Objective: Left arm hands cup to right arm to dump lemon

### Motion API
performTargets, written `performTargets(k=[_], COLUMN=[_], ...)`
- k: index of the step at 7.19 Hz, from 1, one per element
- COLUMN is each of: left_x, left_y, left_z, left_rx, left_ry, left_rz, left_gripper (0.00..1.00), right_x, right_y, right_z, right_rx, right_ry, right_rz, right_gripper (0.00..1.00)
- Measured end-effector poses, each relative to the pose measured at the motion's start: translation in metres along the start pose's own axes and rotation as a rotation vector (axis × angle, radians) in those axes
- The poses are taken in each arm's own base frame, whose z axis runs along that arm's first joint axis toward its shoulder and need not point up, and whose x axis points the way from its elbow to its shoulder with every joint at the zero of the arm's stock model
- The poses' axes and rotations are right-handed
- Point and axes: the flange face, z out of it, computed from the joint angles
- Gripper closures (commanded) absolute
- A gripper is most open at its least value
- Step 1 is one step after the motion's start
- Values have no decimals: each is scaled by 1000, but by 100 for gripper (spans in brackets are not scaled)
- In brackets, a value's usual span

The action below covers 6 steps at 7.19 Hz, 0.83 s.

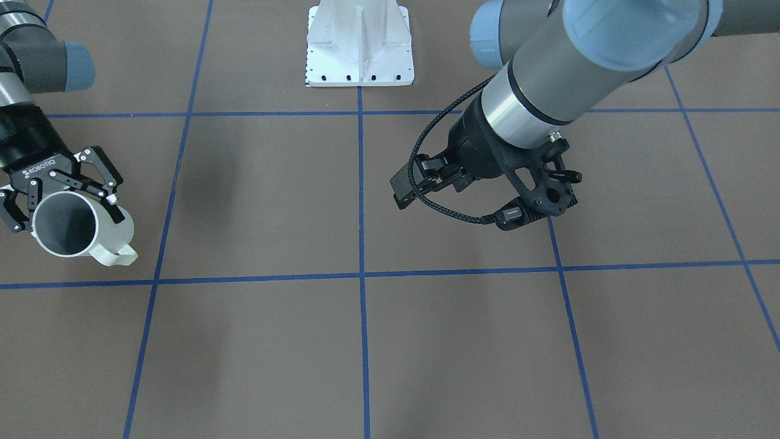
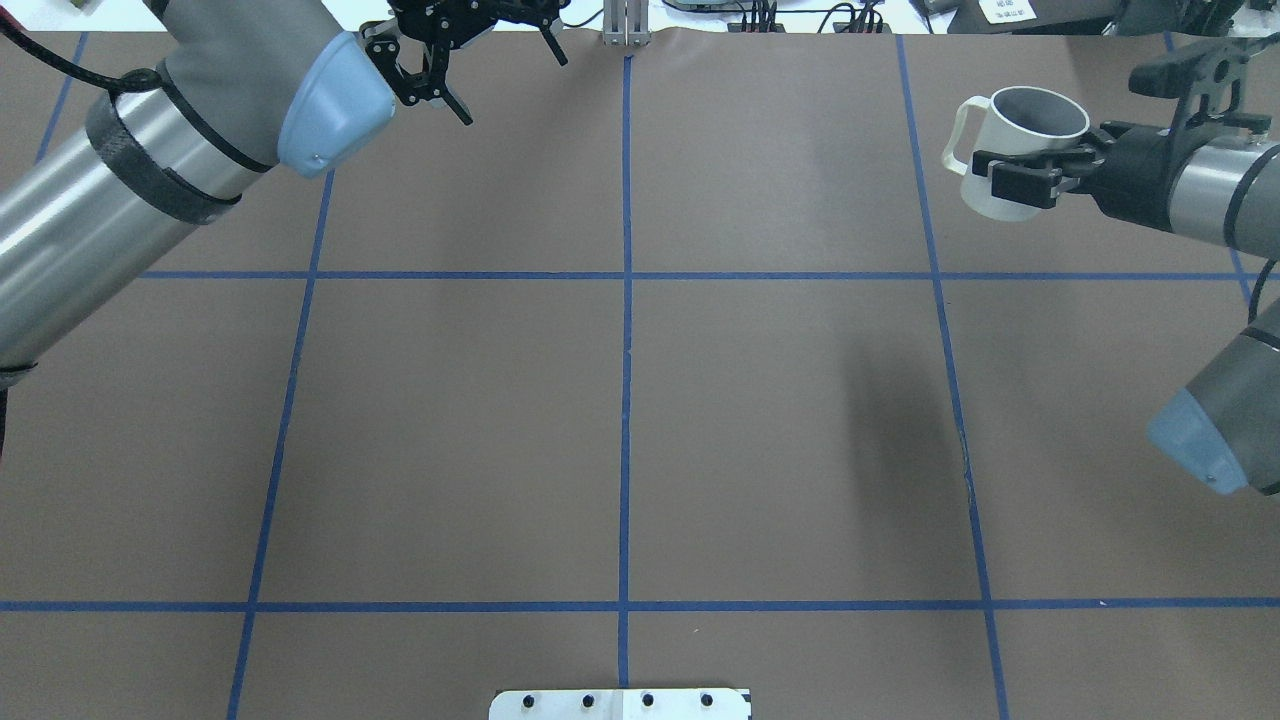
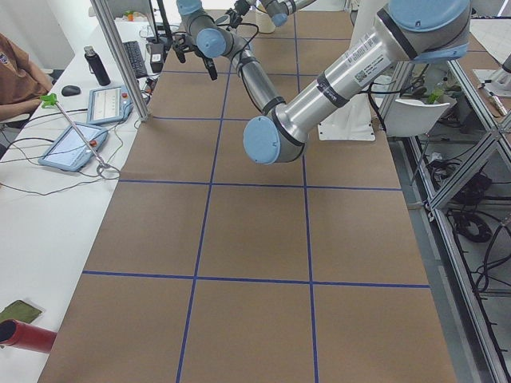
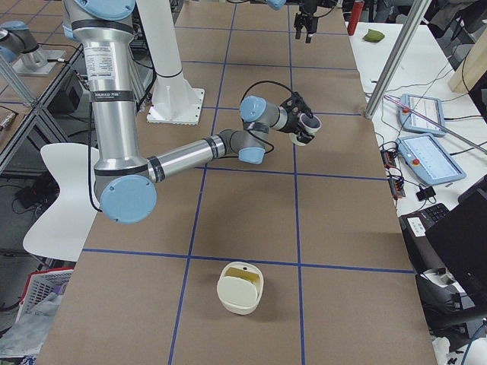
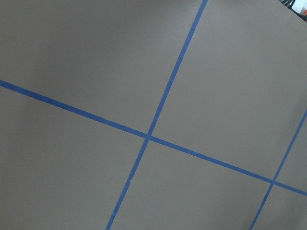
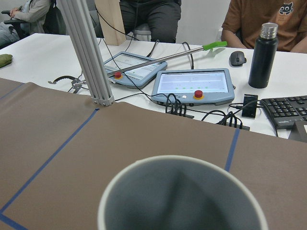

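Handover judged done: right pincer (image 2: 1012, 172) clamps the cup (image 2: 1028, 118). Left pincer (image 2: 513, 88) stands wide, well apart from the cup. Next: tip it. Lemon not visible.

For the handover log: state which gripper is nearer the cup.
Right. The right gripper is shut on the cup, clamped round its body. The left gripper is open and empty, well apart from it on the other side of the table.

Matt brown table (image 2: 450, 430), smooth cream cup (image 2: 990, 130), brushed silver metal left arm (image 2: 80, 230).
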Motion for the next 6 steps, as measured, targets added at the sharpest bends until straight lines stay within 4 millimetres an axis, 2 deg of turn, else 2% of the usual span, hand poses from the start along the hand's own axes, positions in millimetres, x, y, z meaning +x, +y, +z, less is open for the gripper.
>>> performTargets(k=[3, 5, 6], left_x=[1, 7, 11], left_y=[3, 9, 13], left_z=[-1, -1, -3], left_rx=[-2, -8, -11], left_ry=[4, 9, 14], left_rz=[5, 17, 24], left_gripper=[0, 0, 0], right_x=[-57, -110, -134], right_y=[-8, -19, -17], right_z=[19, 24, 25], right_rx=[-11, -64, -86], right_ry=[-76, -65, -43], right_rz=[-20, -44, -77], right_gripper=[100, 100, 100])
